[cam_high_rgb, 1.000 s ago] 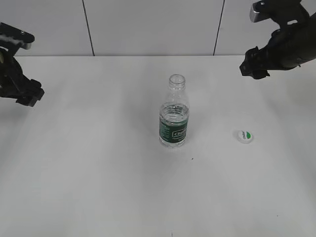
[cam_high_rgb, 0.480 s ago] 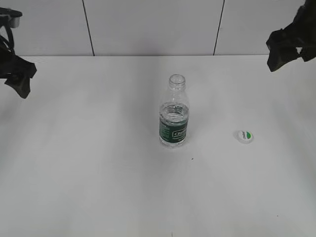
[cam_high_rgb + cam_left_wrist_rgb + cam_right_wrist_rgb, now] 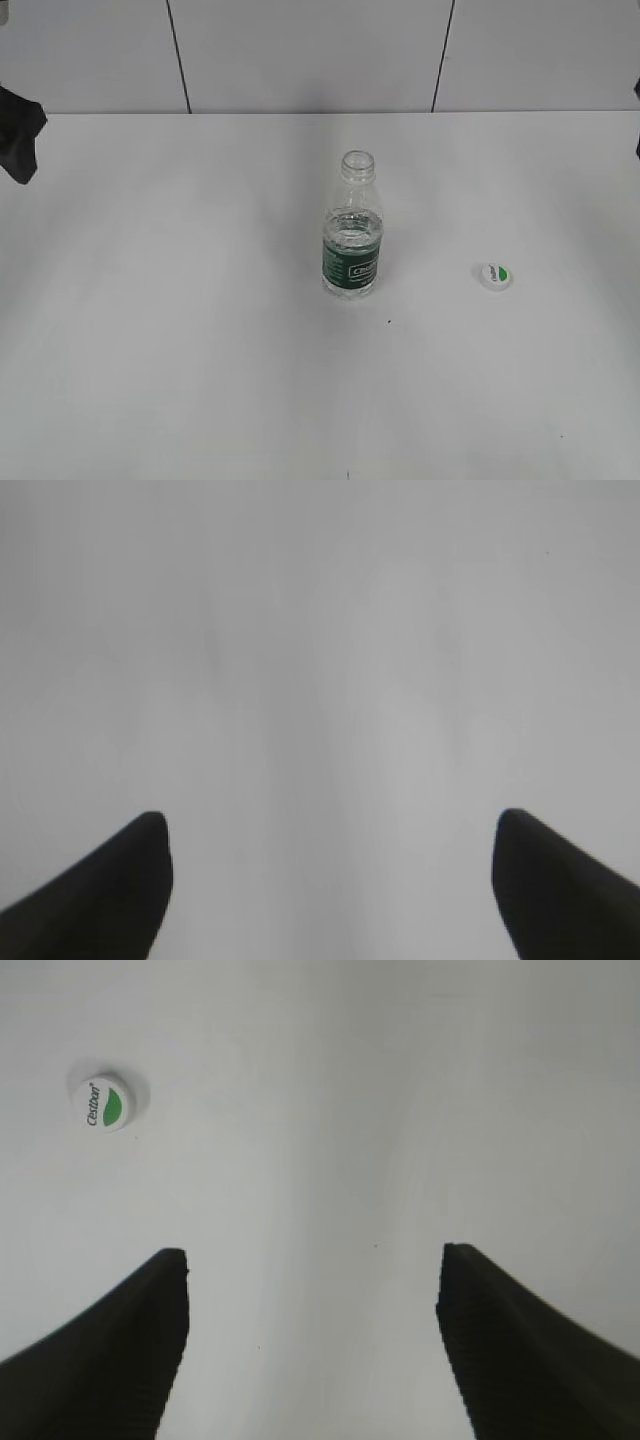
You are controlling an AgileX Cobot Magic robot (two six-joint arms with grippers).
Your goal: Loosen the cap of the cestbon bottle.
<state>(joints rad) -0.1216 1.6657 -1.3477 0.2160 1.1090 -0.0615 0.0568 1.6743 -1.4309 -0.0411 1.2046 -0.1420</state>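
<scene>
The cestbon bottle (image 3: 352, 232) stands upright mid-table, clear with a dark green label band, its neck open with no cap on it. The cap (image 3: 494, 276), white with a green patch, lies flat on the table to the bottle's right; it also shows in the right wrist view (image 3: 105, 1105), far from the jaws. My left gripper (image 3: 330, 825) is open and empty over bare table; only part of it (image 3: 20, 130) shows at the left edge of the exterior view. My right gripper (image 3: 312, 1252) is open and empty, almost out of the exterior view.
The white table (image 3: 200, 330) meets a white panelled wall (image 3: 300, 50) with dark seams at the back.
Both arms have drawn back outward and upward, the left to the left edge, the right almost out of the exterior view. Bottle and cap have not moved.
</scene>
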